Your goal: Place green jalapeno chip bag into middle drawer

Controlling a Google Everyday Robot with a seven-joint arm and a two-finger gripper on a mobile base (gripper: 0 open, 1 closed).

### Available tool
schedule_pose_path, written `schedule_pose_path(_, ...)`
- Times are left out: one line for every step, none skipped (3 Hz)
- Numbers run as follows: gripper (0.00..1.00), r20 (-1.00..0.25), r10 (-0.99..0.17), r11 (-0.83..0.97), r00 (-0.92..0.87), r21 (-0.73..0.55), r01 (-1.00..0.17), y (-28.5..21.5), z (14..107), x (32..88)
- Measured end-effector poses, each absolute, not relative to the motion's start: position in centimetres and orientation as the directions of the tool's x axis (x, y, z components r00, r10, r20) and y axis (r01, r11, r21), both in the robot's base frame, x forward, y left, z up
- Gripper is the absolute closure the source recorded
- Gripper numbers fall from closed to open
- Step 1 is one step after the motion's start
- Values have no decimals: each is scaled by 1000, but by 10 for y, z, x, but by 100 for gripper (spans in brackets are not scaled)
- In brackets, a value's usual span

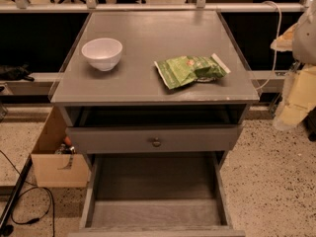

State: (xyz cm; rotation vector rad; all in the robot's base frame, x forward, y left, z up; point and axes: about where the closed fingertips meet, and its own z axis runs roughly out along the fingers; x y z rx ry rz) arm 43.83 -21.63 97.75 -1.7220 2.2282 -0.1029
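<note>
The green jalapeno chip bag lies flat and crinkled on the right half of the grey cabinet top. The middle drawer is pulled out wide open below, and its grey floor is bare. My arm is at the right edge of the view, beside the cabinet. My gripper seems to be the pale part there, higher than the cabinet top, well to the right of the bag and not touching it.
A white bowl stands on the left of the cabinet top. A grey drawer front with a round knob sits above the open drawer. A cardboard box and cables lie on the floor at the left.
</note>
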Motion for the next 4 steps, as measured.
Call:
schedule_pose_path(0, -221, -950, 275, -222, -249, -929, -216, 978, 438)
schedule_pose_path(0, -262, -938, 290, -225, -244, -925, -216, 979, 439)
schedule_pose_path(0, -371, -914, 279, -162, -286, -917, -221, 986, 472)
schedule_pose_path(0, -444, -889, 270, -113, -309, -912, -226, 988, 525)
